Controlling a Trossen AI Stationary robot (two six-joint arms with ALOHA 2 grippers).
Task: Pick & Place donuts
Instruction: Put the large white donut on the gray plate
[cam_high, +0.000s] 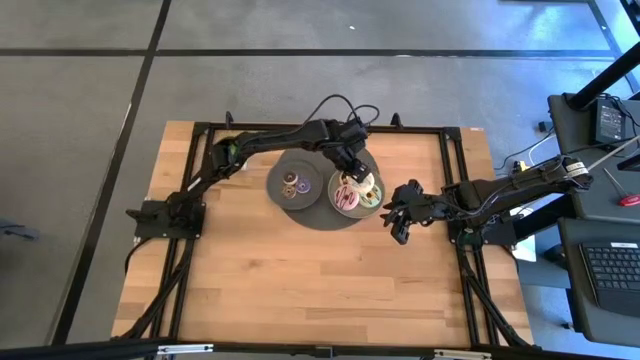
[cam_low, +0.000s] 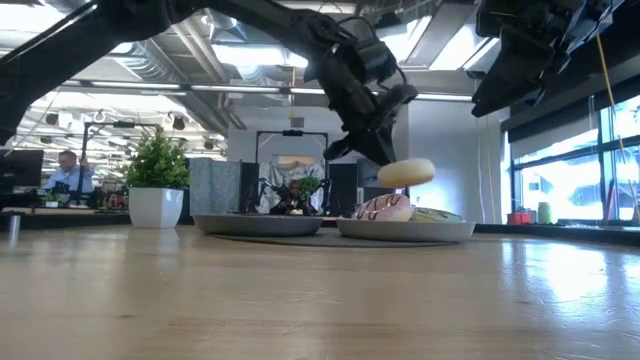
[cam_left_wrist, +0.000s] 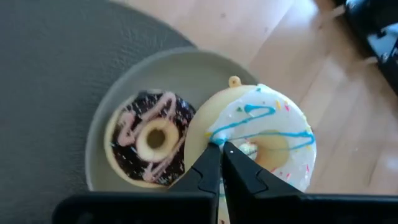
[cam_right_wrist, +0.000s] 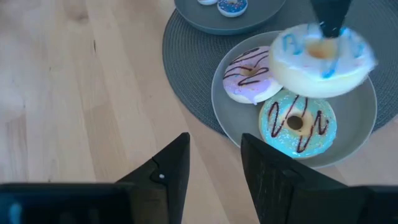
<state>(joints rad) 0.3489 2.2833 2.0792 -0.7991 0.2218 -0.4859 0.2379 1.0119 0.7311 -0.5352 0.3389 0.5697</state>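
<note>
My left gripper (cam_high: 350, 168) is shut on a cream-white donut with blue drizzle (cam_left_wrist: 261, 134). It holds the donut above the right grey plate (cam_high: 345, 212), as the low view shows (cam_low: 405, 172). A pink donut (cam_right_wrist: 249, 76) and a green donut (cam_right_wrist: 297, 124) lie flat on that plate, and so does a chocolate donut with pink drizzle (cam_left_wrist: 152, 140). Mini donuts (cam_high: 295, 185) lie on the left plate (cam_high: 275, 172). My right gripper (cam_right_wrist: 214, 140) waits open over bare wood to the right of the plates. My left gripper has its shut fingertips (cam_left_wrist: 211, 155) on the white donut's frosted ring right beside the hole (cam_left_wrist: 239, 127). It comes slanting down from the far left. Whether a finger reaches into the hole I cannot tell. The donut hangs nearly level, lifted clear of the plate.
Both plates sit on a dark round mat (cam_high: 322, 218) at the table's far middle. A potted plant (cam_low: 157, 185) shows on the far left of the table in the low view. Bare wood (cam_high: 300, 280) stretches toward the near edge.
</note>
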